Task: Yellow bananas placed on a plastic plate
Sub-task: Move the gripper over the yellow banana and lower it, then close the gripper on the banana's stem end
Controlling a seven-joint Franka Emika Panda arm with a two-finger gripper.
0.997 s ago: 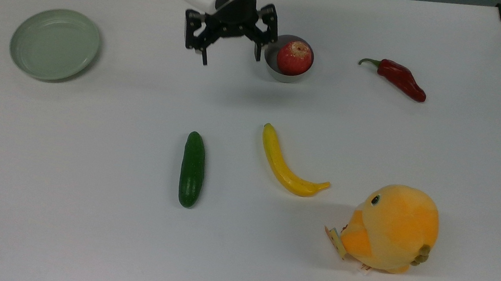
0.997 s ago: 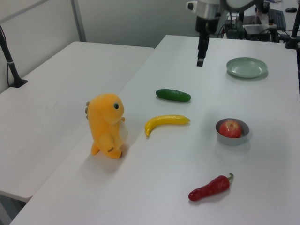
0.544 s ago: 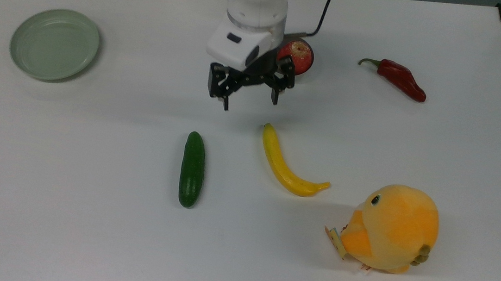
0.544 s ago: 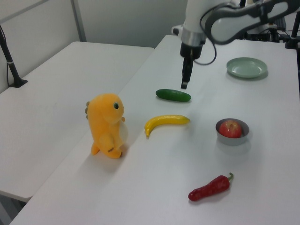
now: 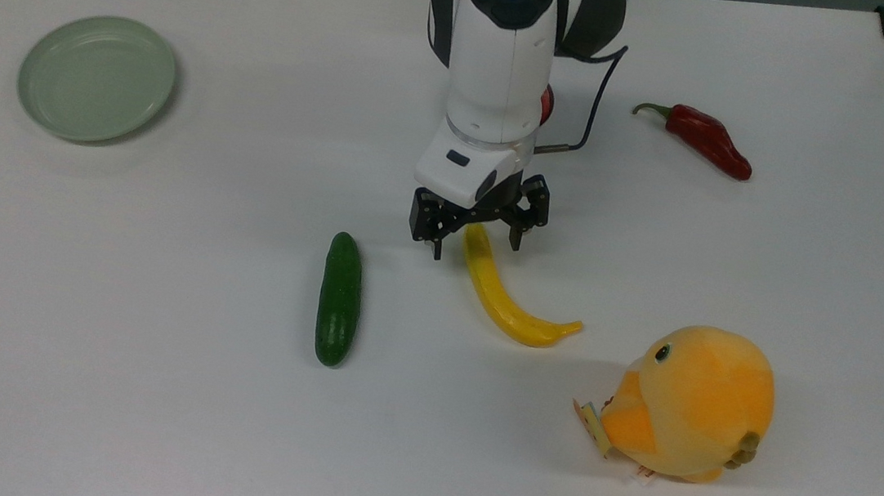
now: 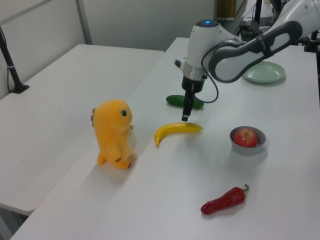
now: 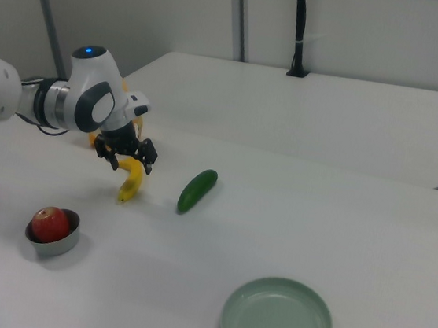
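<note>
Change since a moment ago: the gripper (image 5: 475,245) has travelled from beside the small grey metal bowl (image 6: 247,147) toward the top view's lower edge, and is now hovering over the upper end of the banana (image 5: 504,296); the arm (image 5: 501,57) is now covering most of the bowl in the top view.
Claw: its two black fingers (image 5: 436,246) are standing spread apart, one on each side of the banana's tip, holding nothing; whether they are touching the banana is hard to judge.
Banana: one slender, curved, glossy bright-yellow fruit with pointed ends, lying flat on the white table (image 5: 149,381) and unmoved since the earlier pictures. In the top view it is running from under the gripper down and to the right, toward the plush dinosaur (image 5: 693,403).
Plate: a round, shallow, pale sage-green plastic plate (image 5: 97,77) with a raised rim, sitting bare at the top view's upper left, well apart from the banana.
Cucumber: a dark green cucumber (image 5: 340,298) is lying just beside the banana, on the top view's left of it, at an angle to it.
Bowl: in the left view it is holding a red apple (image 6: 245,137).
Pepper: a red chilli pepper (image 5: 703,138) with a green stem is lying at the top view's upper right.
Dinosaur: an orange-yellow plush toy is standing near the banana's lower tip.
</note>
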